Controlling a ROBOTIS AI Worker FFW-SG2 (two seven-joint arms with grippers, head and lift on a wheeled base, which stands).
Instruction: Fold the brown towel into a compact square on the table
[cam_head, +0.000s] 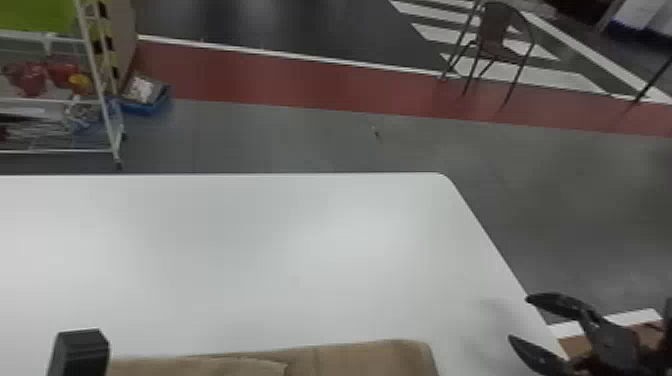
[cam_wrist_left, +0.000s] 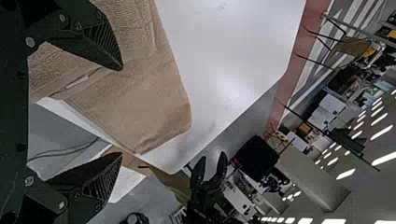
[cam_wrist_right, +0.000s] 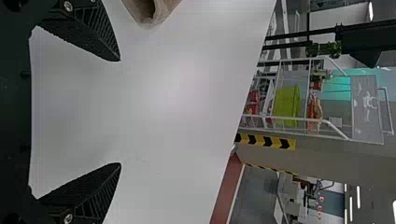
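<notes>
Black left gripper (cam_wrist_left: 122, 111): fingers spread well apart, nothing clamped; you have one finger across the towel in the wrist view, the other past the table's edge.
Black right gripper (cam_wrist_right: 120, 112): fingers parted and empty; in the head view you see it by the table's right edge, apart from the cloth.
Brown towel (cam_wrist_left: 154, 98): lying on the table along its near side, apparently part folded, with a layered flap in the head view and a pale tag (cam_wrist_left: 77, 82) at a seam in the left wrist view.
White table (cam_head: 260, 260): bare surface beyond the towel; rounded far corner.
Floor beyond: a chair (cam_head: 492, 40) at the far right, a wire rack (cam_head: 107, 120) at the far left.
Risk, layers: should you pinch only the top ply, the fold may open or slide askew.
Risk, table edge: a low finger could strike the rim, or a pull toward you could drag cloth over it.
Risk, corners: uneven lifting by your two arms would likely skew the square.
Cut off: the towel's near part, at the head view's bottom edge.
Hard to judge: the number of plies, your left fingers' height above the cloth, and whether any of it overhangs.
</notes>
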